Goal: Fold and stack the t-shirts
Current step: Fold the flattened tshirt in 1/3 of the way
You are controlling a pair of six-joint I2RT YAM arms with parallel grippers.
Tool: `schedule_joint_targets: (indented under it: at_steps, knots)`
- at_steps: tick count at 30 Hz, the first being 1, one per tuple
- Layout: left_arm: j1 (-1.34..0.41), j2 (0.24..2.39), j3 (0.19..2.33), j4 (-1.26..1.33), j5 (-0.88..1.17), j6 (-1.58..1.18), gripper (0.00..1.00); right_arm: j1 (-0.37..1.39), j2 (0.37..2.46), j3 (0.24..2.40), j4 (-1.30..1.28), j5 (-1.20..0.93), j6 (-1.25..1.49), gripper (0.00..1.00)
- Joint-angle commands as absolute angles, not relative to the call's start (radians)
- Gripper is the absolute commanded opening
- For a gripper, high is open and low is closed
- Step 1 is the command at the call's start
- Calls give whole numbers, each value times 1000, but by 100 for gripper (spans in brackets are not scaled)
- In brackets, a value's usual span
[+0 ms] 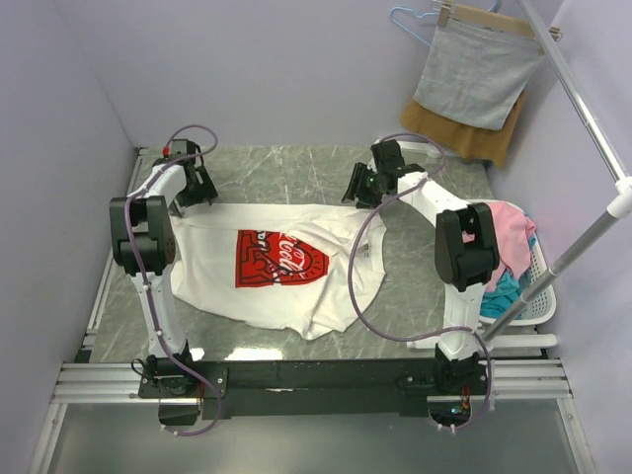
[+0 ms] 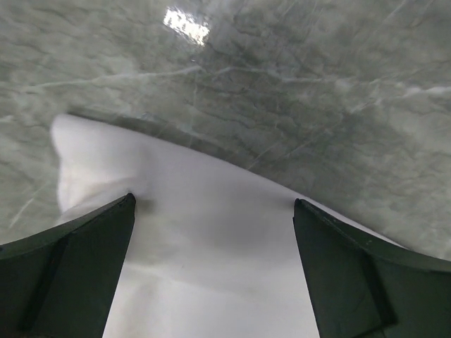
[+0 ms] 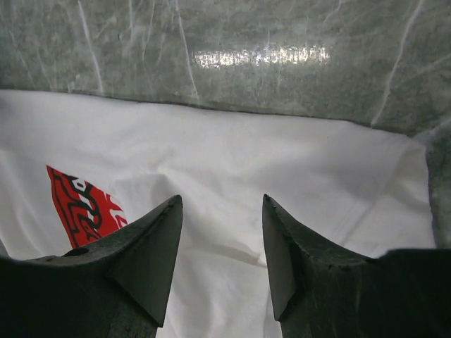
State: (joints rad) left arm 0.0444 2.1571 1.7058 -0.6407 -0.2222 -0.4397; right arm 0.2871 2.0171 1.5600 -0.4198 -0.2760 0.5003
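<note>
The t-shirt's (image 1: 286, 281) far edge lies just beneath both sets of jaws, its long axis running between them. The left gripper (image 2: 213, 201) gapes wide; the right gripper (image 3: 221, 198) stands narrower, holding nothing.

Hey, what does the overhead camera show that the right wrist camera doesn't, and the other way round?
Only the overhead view: the left hand at the shirt's far left corner, the laundry basket of clothes on the right, and the grey cloth hanging over a mustard-brown cloth at the back.
Only the right wrist view: the right hand up close, open, with white fabric showing in its gap.
Both: the white t-shirt with its red print, lying on the marble table.
</note>
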Motion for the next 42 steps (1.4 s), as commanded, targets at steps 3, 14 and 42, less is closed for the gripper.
schedule_joint_targets:
  at_steps: [3, 14, 42]
  knots:
    - [38, 2207, 1726, -621, -198, -448, 98, 281, 2103, 1657, -529, -298, 475, 56]
    - [17, 2295, 1761, -644, -164, -460, 97, 273, 2158, 1583, -599, -213, 517, 50]
    - [-190, 2243, 1772, -594, -196, -573, 99, 51, 2298, 2124, -612, -176, 405, 57]
